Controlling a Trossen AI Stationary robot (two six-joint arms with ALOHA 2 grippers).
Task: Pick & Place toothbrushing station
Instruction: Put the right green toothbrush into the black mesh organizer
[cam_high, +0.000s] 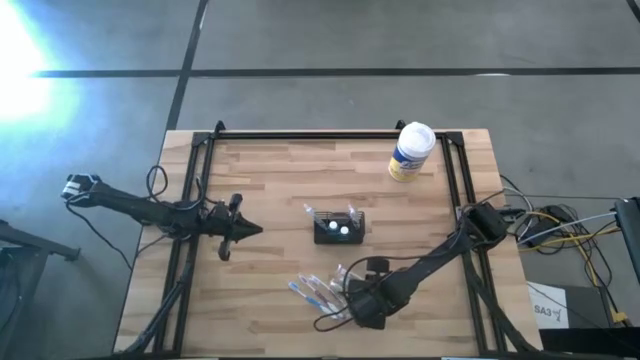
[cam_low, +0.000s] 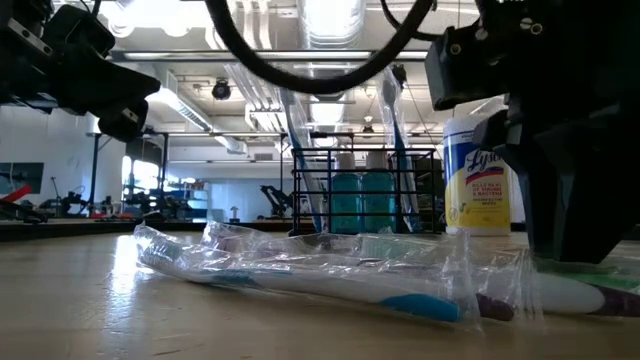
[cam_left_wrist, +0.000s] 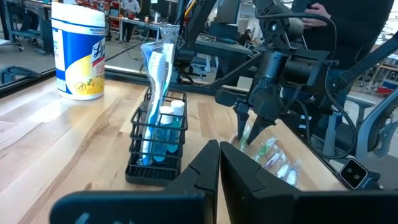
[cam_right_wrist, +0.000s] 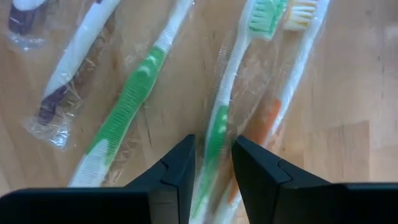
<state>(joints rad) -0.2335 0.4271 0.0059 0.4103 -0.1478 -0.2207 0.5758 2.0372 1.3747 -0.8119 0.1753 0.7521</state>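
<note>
The toothbrushing station (cam_high: 340, 229), a small black slotted holder with wrapped toothbrushes standing in it, rests on its base mid-table; it also shows in the left wrist view (cam_left_wrist: 155, 146). Several wrapped toothbrushes (cam_high: 315, 291) lie flat near the front edge. My right gripper (cam_right_wrist: 214, 162) is down among them, its fingers closing around a green-and-white wrapped toothbrush (cam_right_wrist: 219, 124). My left gripper (cam_high: 243, 230) is shut and empty, above the table to the left of the station, pointing at it. My right gripper has the green-and-white toothbrush's handle (cam_right_wrist: 215, 142), in its clear wrapper, between its two fingers. The fingers come from above, pointing down, one on each long side of the handle. The toothbrush lies flat on the table among the others.
A white-and-yellow wipes canister (cam_high: 411, 152) stands at the far right of the table. A black frame rail (cam_high: 330, 134) runs round the tabletop. Cables (cam_high: 560, 225) lie beyond the right edge. A person (cam_left_wrist: 320, 9) shows in the room behind.
</note>
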